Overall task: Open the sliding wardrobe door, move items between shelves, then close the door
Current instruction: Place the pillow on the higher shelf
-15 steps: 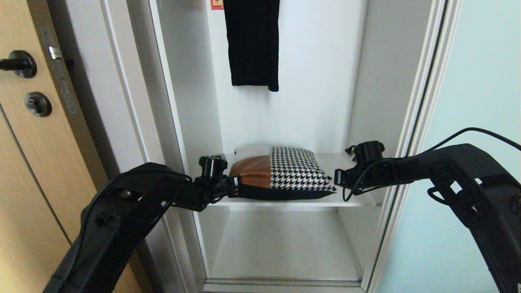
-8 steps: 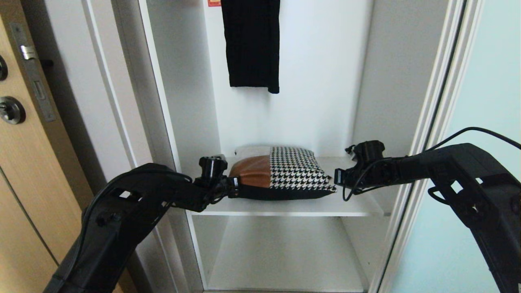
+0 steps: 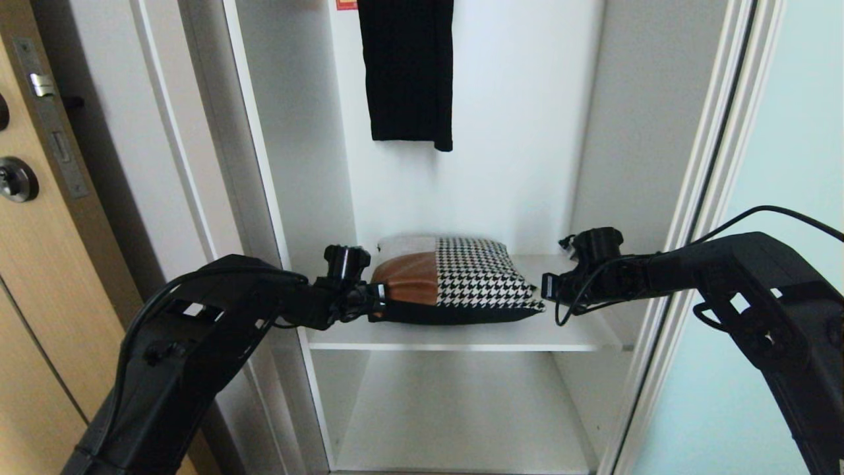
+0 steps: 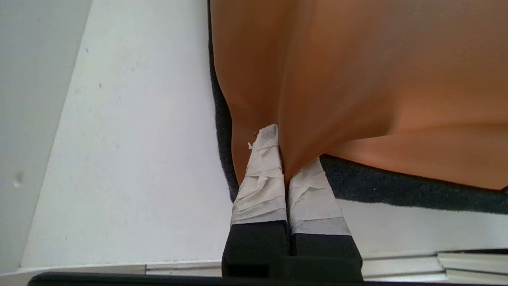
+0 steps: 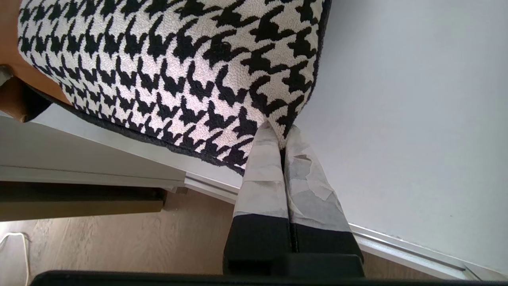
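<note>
A flat cushion-like bag (image 3: 455, 280), tan leather on its left part and black-and-white houndstooth on its right, hangs just above a white shelf (image 3: 461, 336) inside the wardrobe. My left gripper (image 3: 381, 300) is shut on the bag's tan corner (image 4: 278, 131). My right gripper (image 3: 544, 287) is shut on the bag's houndstooth corner (image 5: 274, 119). A lower shelf (image 3: 461, 409) lies below. The sliding wardrobe door (image 3: 778, 218), frosted pale blue-green glass, stands pushed aside at the right.
A black garment (image 3: 409, 72) hangs above the bag against the white back wall. White side walls (image 3: 297, 165) bound the compartment. A light wood door (image 3: 26, 264) with a dark handle stands at the far left.
The whole head view has shifted, so the camera moved closer to the wardrobe. The left wrist and the bag's tan corner sit slightly higher. The right arm keeps its hold unchanged.
</note>
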Controlling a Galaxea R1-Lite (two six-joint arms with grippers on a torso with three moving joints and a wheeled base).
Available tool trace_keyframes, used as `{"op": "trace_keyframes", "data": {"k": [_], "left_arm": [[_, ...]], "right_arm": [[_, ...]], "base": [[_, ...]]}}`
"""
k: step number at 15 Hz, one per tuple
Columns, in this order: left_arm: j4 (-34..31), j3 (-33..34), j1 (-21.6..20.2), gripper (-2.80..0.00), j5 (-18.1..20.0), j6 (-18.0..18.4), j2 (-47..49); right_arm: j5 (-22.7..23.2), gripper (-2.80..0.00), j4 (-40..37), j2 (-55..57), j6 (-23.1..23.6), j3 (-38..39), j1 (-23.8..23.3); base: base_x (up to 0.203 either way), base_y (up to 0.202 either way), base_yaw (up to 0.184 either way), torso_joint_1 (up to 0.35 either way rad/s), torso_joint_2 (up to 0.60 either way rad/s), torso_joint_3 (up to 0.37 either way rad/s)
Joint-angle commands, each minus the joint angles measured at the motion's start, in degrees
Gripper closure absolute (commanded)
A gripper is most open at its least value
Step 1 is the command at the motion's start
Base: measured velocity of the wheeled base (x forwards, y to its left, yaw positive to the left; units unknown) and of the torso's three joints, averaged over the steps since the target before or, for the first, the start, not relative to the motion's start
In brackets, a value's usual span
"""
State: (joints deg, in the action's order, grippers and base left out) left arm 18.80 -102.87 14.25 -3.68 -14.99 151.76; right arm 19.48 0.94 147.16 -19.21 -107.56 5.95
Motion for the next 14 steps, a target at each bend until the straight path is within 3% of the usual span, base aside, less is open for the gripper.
{"op": "trace_keyframes", "data": {"k": [1, 2, 6, 11, 12, 14], "left_arm": [[0.1, -0.5, 0.0, -1.14, -0.2, -0.1, -0.1], [0.1, -0.7, 0.0, -2.8, -0.4, -0.1, 0.4], [0.1, -2.5, -0.1, -2.8, -1.0, -0.9, 0.9], [2.0, 0.0, 0.0, -2.8, -1.1, -1.0, -0.3], [2.1, 0.1, 0.0, -2.8, -1.1, -0.9, -0.2], [2.1, -0.1, -0.1, -2.8, -1.1, -0.9, -0.1]], "right_arm": [[0.0, 0.0, 0.0, -0.1, -0.1, 0.0, 0.0], [0.1, 0.0, -0.1, -0.1, -0.1, 0.1, 0.0], [0.2, 0.0, -0.1, -0.3, -0.1, 0.3, 0.0], [0.0, 0.0, 0.1, -0.5, -0.1, 0.8, 0.7], [0.0, -2.8, 0.2, -0.7, 0.2, 1.3, 0.9], [0.3, -2.8, 0.1, -1.6, 0.6, 1.9, 0.9]], "base": [[0.0, 0.0, 0.0, 0.0, 0.0, 0.0], [0.0, 0.0, 0.0, 0.0, 0.0, 0.0], [0.0, 0.0, 0.0, 0.0, 0.0, 0.0], [0.0, 0.0, 0.0, 0.0, 0.0, 0.0], [0.0, 0.0, 0.0, 0.0, 0.0, 0.0], [0.0, 0.0, 0.0, 0.0, 0.0, 0.0]]}}
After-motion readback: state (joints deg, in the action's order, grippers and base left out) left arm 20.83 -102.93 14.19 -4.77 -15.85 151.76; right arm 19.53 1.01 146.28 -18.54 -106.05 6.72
